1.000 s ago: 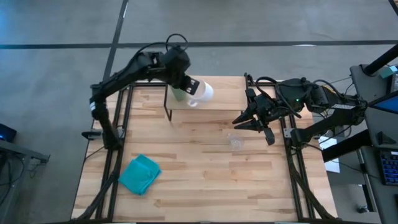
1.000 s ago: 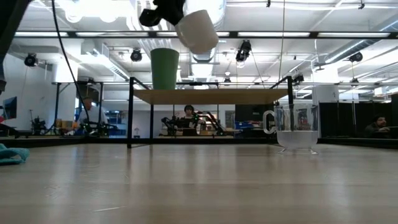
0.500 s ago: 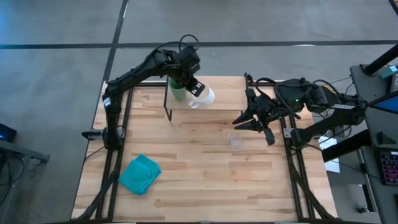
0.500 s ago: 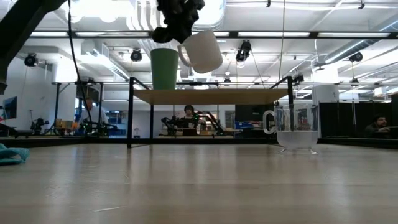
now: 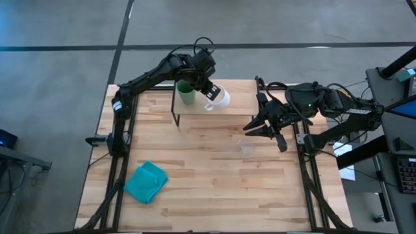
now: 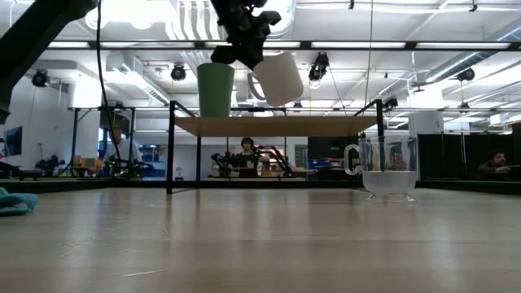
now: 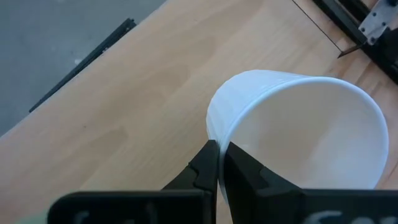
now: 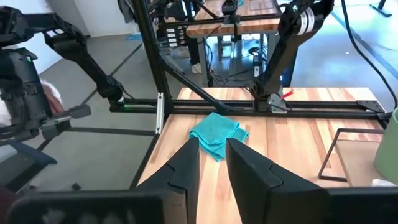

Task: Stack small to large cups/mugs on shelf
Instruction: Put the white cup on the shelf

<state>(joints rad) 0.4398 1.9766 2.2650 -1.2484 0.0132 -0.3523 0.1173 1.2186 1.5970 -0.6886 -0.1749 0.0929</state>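
Placement of the white mug (image 5: 219,98) on the shelf (image 5: 229,110) looks like the step in hand: the green cup (image 5: 186,95) already stands upright on the shelf at about 9 o'clock from the mug, and the low view shows the mug tilted and raised clear of the board, just beside the cup. The left gripper (image 5: 209,90) has its two fingers pinched together on the mug's rim wall, one inside and one outside as its wrist view shows, so the mug (image 7: 298,134) hangs with its mouth mostly up, only somewhat tilted. To my eye the next move calls for righting the mug and lowering it onto bare board at 3 o'clock of the cup, without knocking the cup. The right gripper (image 5: 265,125) waits at the table's 3 o'clock edge, its fingers slightly apart and holding nothing. The clear glass (image 5: 246,148) sits on the table (image 5: 214,188) at roughly 5 o'clock from the shelf, well apart from both arms and not yet picked. A teal cloth (image 5: 146,182) lies near the 8 o'clock corner.
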